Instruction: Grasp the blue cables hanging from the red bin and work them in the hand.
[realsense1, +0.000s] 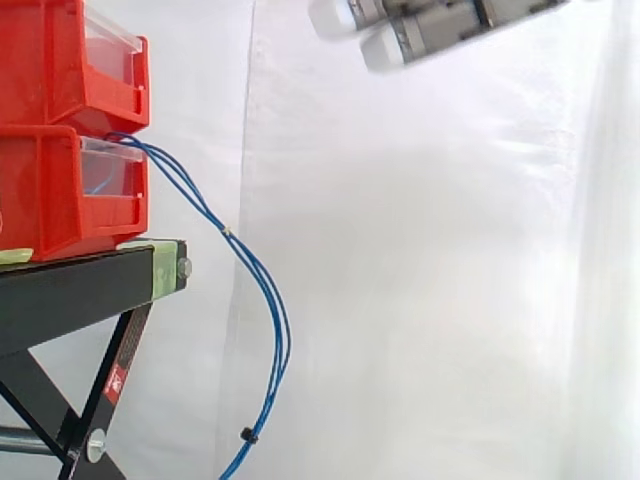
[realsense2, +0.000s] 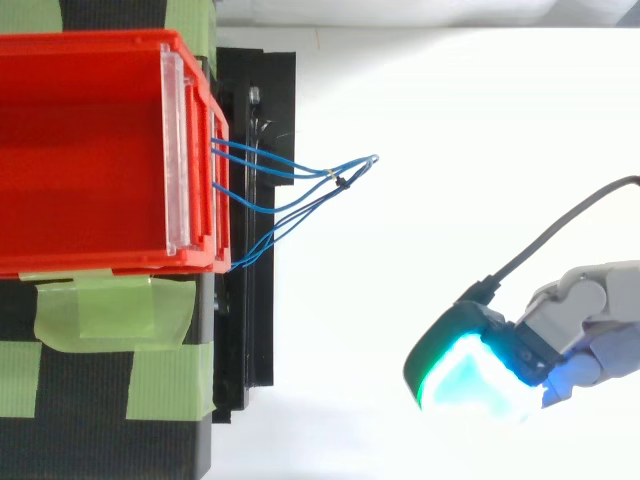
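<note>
Thin blue cables (realsense1: 230, 232) spill from the front of the lower red plastic bin (realsense1: 40, 200), bundled by a small tie, and hang in a long loop past the edge of the black metal stand (realsense1: 70, 285), untouched. From above, the same strands (realsense2: 340, 181) fan out of the stacked bins toward open white ground. A second red plastic bin (realsense1: 50, 60) sits on top of the first; strips of green tape (realsense2: 110, 315) mark the stand. The robot's grey hand (realsense1: 420, 35) hangs high and well apart from the loop, against the white curtain (realsense1: 450, 300). Its fingers reach out fairly straight with nothing between them, one pad (realsense2: 470, 375) glowing cyan-green. The task looks barely begun: approach, grasp and working of the cables all remain.
</note>
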